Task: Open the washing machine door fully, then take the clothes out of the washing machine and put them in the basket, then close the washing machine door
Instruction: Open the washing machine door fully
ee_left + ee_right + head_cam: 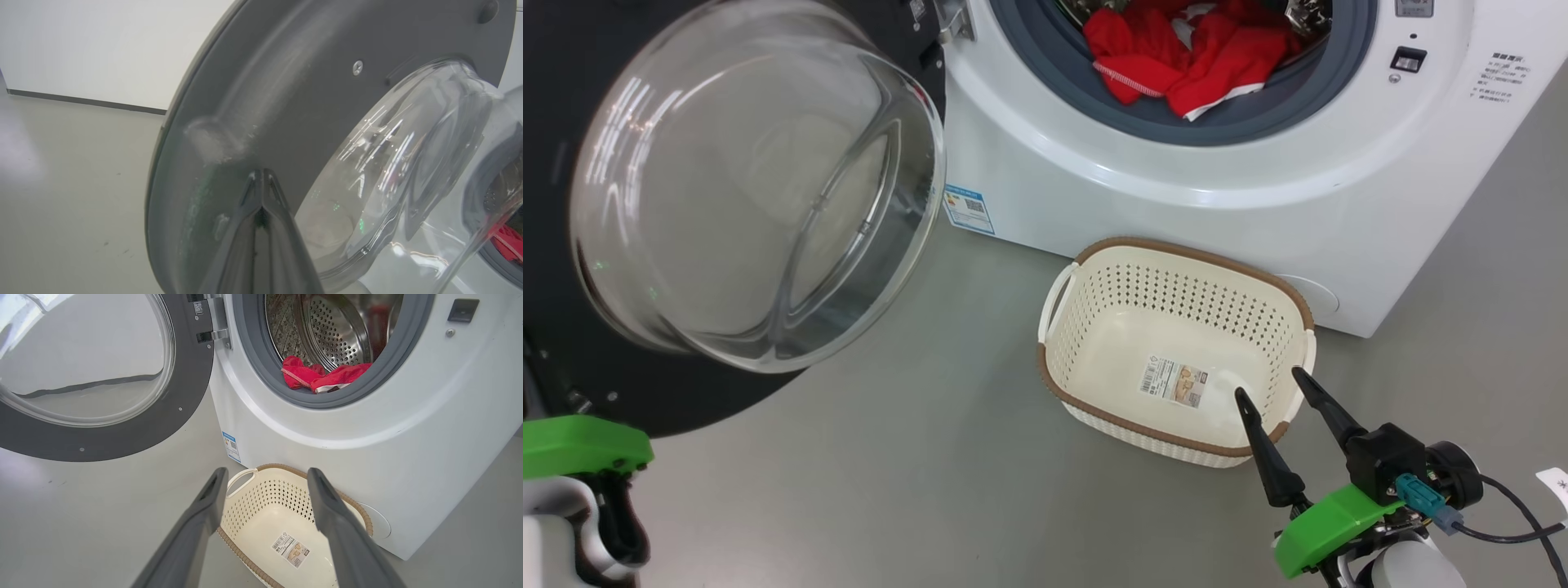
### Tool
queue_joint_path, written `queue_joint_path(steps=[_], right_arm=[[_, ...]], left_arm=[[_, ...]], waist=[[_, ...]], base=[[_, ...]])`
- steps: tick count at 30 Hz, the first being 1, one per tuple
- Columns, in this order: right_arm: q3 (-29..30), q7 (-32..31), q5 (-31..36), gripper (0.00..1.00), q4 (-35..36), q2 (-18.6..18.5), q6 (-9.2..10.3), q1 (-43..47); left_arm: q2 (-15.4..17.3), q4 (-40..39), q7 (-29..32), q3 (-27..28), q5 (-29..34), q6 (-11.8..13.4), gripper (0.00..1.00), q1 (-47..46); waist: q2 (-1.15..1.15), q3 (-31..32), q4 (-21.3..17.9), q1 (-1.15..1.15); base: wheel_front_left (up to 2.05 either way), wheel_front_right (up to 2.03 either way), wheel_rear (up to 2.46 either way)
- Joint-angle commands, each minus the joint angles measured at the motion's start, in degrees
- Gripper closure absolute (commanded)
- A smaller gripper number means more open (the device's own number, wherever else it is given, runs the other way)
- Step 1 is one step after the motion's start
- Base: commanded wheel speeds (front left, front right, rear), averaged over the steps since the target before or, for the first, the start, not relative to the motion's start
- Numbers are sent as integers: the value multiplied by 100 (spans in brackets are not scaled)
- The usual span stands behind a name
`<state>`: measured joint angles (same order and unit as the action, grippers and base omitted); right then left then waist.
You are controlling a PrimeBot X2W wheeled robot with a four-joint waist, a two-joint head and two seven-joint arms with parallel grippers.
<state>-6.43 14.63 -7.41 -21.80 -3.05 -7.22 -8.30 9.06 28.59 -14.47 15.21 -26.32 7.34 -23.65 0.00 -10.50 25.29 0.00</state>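
Jaws spread wide and gripping nothing, the right gripper [1269,382] is pictured at the lower right of the head view, its tips over the near right corner of the basket [1176,249]. The basket is set on the grey floor [890,457] just in front of the washing machine [1176,188]. The washing machine door [752,188] stands open at the upper left, and the clothes [1192,57] are heaped in the drum mouth at the top, one fold draped over the grey seal.

In the left wrist view, the left gripper [262,174] is shown clenched tight on nothing at bottom centre, its tips close against the door's grey inner rim; whether contact is made cannot be told.

In the right wrist view, the basket is framed between the parted fingers [212,498] at bottom centre, with a paper label [291,549] lying in it. The clothes are seen in the drum [339,335] at upper centre.
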Motion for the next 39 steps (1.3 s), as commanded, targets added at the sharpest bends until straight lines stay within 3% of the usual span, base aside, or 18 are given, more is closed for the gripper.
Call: queue_joint_path(steps=[1,9,15,16,18,19,20,33,39], right_arm=[[-134,37,59,0,135,17,-26,-200],[-130,37,80,0,116,17,-26,-300],[-124,37,-12,0,76,17,-26,-332],[-131,37,-38,0,72,17,-26,-336],[-131,37,-102,0,82,17,-26,-342],[-126,37,-139,0,89,17,-26,-342],[-124,37,-173,0,93,17,-26,-339],[84,37,-530,0,164,17,-26,-287],[186,37,-553,0,226,17,-26,-318]], left_arm=[[297,-38,-52,271,70,-43,100,-235],[341,288,-52,567,244,-171,100,-507],[237,45,-52,738,430,-302,100,-406],[201,-36,-52,753,463,-327,93,-362],[138,-221,-52,756,568,-343,41,-261],[102,-325,-52,741,623,-351,6,-204],[66,-449,-52,722,676,-363,0,-146],[-214,-2437,227,80,991,-642,0,537],[-307,-2807,381,-297,1107,-717,0,704]], waist=[[0,-53,-21,0],[0,-133,-129,0],[0,-62,-247,0],[0,-38,-270,0],[0,14,-319,0],[0,45,-346,0],[0,78,-376,0],[0,422,-981,0],[0,463,-1297,0]], base=[[0,0,0],[0,0,0],[0,0,0],[0,0,0],[0,0,0],[0,0,0],[0,0,0],[0,0,0],[0,0,0]])
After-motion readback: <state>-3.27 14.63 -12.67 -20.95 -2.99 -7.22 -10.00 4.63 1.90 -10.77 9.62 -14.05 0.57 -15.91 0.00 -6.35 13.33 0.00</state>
